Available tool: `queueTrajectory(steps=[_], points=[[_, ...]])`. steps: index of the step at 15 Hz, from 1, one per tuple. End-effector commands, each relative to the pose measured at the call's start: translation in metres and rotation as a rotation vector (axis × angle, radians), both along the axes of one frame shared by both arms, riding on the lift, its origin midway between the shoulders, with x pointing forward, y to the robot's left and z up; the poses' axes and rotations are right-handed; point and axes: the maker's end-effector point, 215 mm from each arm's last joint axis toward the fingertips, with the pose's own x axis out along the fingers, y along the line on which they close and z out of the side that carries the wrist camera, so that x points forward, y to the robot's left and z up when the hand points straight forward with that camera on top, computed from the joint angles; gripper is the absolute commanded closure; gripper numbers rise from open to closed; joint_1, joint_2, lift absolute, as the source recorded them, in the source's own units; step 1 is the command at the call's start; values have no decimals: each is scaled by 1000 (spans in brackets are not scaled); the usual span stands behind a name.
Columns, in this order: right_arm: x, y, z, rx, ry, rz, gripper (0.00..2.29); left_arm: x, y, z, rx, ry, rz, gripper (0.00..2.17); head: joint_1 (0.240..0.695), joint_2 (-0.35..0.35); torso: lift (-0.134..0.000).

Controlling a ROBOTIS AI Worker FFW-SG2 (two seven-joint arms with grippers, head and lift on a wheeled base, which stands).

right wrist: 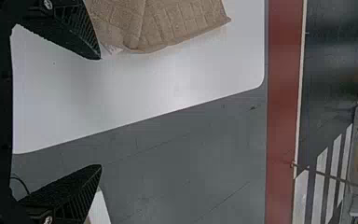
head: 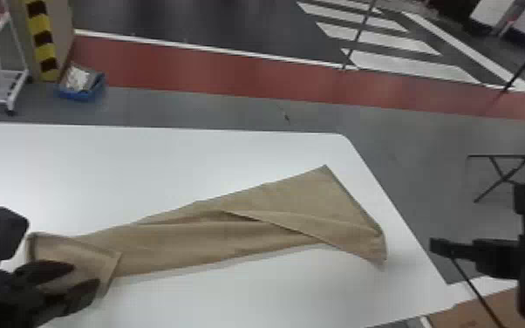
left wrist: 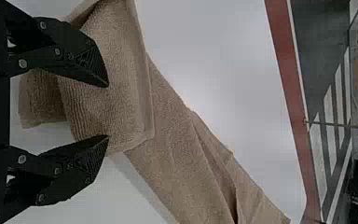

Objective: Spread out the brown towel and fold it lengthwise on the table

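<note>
The brown towel (head: 231, 244) lies in a creased strip on the white table (head: 144, 157); over the towel's left end, the left gripper (head: 85, 274) has parted fingers, contact unclear; right of the towel, the right gripper (head: 453, 249) gapes wide.

I have my left gripper (head: 85, 276) at the head view's lower left, 2 fingers (left wrist: 81, 58) parted; my right gripper (head: 455, 250) sits at right, its 2 spread wide.
</note>
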Motion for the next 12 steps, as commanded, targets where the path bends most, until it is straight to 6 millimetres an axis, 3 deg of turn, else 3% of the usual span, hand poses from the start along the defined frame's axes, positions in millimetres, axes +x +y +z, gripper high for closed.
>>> queueTrajectory(steps=[1,7,12], points=[[-1,4,-9,10,4,3,56,-9,-5,-5,12,17,16,599,695,-350,-124],[-4,8,-22,14,21,15,56,-9,-9,10,14,-4,35,599,695,-350,-124],[-14,5,-25,14,31,6,56,-6,-8,-7,87,-4,37,599,695,-350,-124]])
